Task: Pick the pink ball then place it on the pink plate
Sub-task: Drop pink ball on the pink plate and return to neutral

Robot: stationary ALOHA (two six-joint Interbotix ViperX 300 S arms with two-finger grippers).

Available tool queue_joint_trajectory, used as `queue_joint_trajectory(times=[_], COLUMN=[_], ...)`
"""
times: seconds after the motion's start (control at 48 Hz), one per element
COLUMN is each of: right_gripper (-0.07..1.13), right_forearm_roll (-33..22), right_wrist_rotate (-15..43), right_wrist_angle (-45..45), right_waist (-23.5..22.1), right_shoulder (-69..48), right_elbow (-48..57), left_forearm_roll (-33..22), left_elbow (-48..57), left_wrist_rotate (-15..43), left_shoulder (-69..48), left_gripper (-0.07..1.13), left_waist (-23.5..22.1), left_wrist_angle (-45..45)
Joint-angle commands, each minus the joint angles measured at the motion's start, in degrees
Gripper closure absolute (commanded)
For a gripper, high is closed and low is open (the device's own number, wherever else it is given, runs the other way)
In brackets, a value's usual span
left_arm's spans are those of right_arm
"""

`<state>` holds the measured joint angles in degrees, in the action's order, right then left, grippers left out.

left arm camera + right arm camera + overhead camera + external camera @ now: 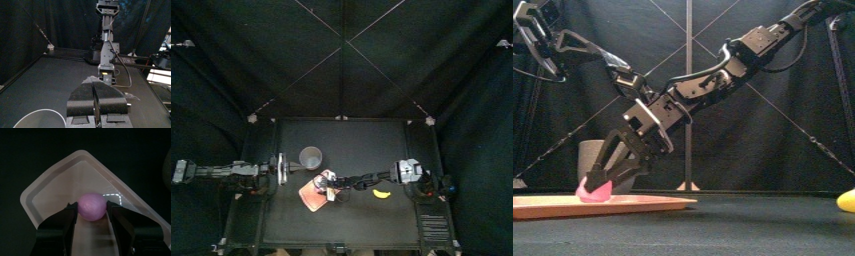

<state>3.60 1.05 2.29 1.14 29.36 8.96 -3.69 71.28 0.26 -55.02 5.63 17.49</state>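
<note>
The pink ball [92, 206] sits between the jaws of my right gripper [92, 212], which is shut on it. Ball and gripper are over the pink plate [63, 180], a flat tray at the table's front left [310, 197]. In the front view the ball [596, 190] is low at the plate [647, 204]; I cannot tell whether it touches. The right arm reaches in from the right, past the middle, to the plate [327, 183]. My left gripper [99, 100] rests shut and empty at the table's left side [275, 172].
A tall grey speckled cup [311, 155] stands just behind the plate, its rim [33, 119] near my left gripper. A yellow toy [381, 191] lies right of the plate, under the right arm, and shows at the front view's right edge [846, 200].
</note>
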Motion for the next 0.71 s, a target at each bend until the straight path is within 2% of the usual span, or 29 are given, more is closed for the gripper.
queue_joint_trajectory(times=[0.021, 0.167, 0.396, 0.708], right_gripper=[0.24, 0.13, 0.13, 0.13], right_forearm_roll=[0.4, 1.1, 2.7, 3.7], right_wrist_rotate=[0.2, 0.2, 0.2, -0.1], right_wrist_angle=[0.4, 1.7, 6.4, 18.7], right_waist=[-0.1, 0.0, 0.1, -0.3], right_shoulder=[-1.6, -2.0, -6.4, -21.5], right_elbow=[-1.3, -0.6, 4.5, 21.6], left_forearm_roll=[0.7, 1.0, 1.5, 1.2], left_elbow=[-0.8, -0.7, -0.7, 0.3], left_wrist_rotate=[0.1, 0.1, 0.1, 0.0], left_shoulder=[0.1, 0.1, 0.1, 0.1], left_gripper=[0.97, 0.97, 0.97, 0.97], left_waist=[0.2, 0.2, 0.2, 0.2], left_wrist_angle=[0.4, 0.4, 0.3, 0.4])
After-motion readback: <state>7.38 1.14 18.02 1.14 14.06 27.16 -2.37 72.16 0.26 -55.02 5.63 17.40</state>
